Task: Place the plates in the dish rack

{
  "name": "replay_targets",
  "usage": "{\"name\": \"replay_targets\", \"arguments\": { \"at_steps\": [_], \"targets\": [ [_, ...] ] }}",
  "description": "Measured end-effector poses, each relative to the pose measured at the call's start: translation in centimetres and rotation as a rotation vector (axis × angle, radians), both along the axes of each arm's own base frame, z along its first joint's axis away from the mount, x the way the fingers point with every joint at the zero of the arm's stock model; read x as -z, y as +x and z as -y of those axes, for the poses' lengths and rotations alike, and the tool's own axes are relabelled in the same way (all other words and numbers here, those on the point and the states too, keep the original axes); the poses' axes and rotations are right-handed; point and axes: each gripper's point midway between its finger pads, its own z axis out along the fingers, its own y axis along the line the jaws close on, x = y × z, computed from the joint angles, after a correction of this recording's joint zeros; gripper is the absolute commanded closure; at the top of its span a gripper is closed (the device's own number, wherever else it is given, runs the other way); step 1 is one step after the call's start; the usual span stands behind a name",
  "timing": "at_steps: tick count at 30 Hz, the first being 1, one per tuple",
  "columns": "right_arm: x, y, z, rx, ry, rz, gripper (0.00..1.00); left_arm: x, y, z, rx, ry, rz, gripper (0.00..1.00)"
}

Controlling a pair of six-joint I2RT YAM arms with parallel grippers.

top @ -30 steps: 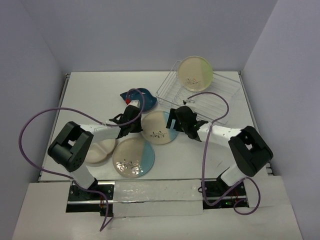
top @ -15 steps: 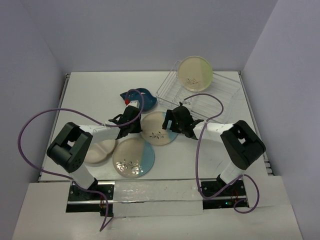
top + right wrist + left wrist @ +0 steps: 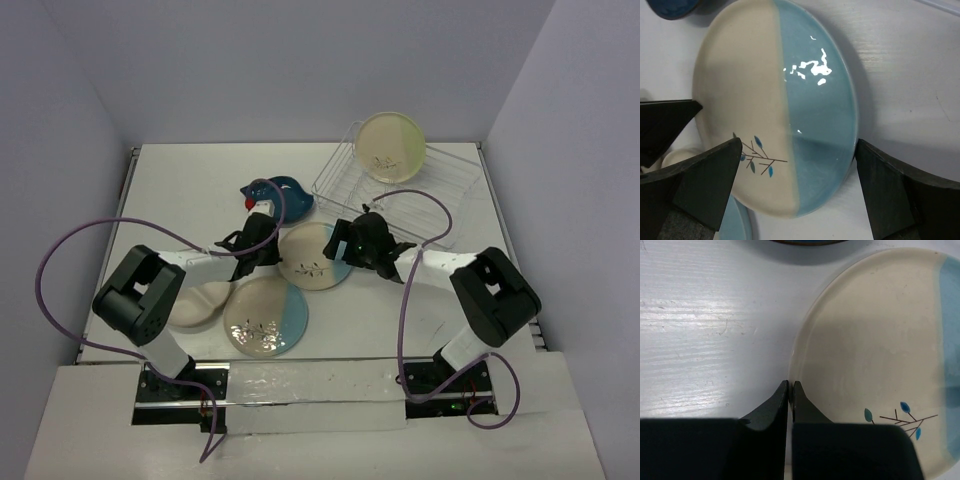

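The dish rack (image 3: 447, 190) sits at the far right of the table. One plate stands up in its far left corner: the green and cream plate (image 3: 390, 147).

On the white table (image 3: 180, 190), the near plate (image 3: 266, 316) lies flat, half blue and half cream. Just to its left is the cream divided plate (image 3: 198, 300).

A bit farther back, in the middle, lies the middle plate (image 3: 312, 255), cream and blue with a little twig on it. The left gripper (image 3: 790, 385) is squeezed closed, and its tips are at this plate's left rim. The right gripper (image 3: 797, 144) is spread wide, and the same plate shows between its two fingers. I cannot tell if they touch it.

Farther back and to the left lies the dark blue leaf dish (image 3: 283, 193).

Purple cables (image 3: 60, 260) loop from both arms. Plain pale walls (image 3: 250, 70) stand on three sides.
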Motion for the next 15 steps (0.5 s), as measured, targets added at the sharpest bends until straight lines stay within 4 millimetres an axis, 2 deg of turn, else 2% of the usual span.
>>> {"name": "replay_targets", "arguments": {
  "at_steps": [8, 15],
  "targets": [
    [-5.3, 0.9, -0.6, -0.002, 0.102, 0.136, 0.01, 0.0, -0.1, -0.3, -0.025, -0.031, 0.023, 1.0],
    [-8.3, 1.9, -1.6, -0.004, 0.188, 0.225, 0.03, 0.0, -0.1, -0.5, -0.031, -0.038, 0.034, 1.0]
  ]
}}
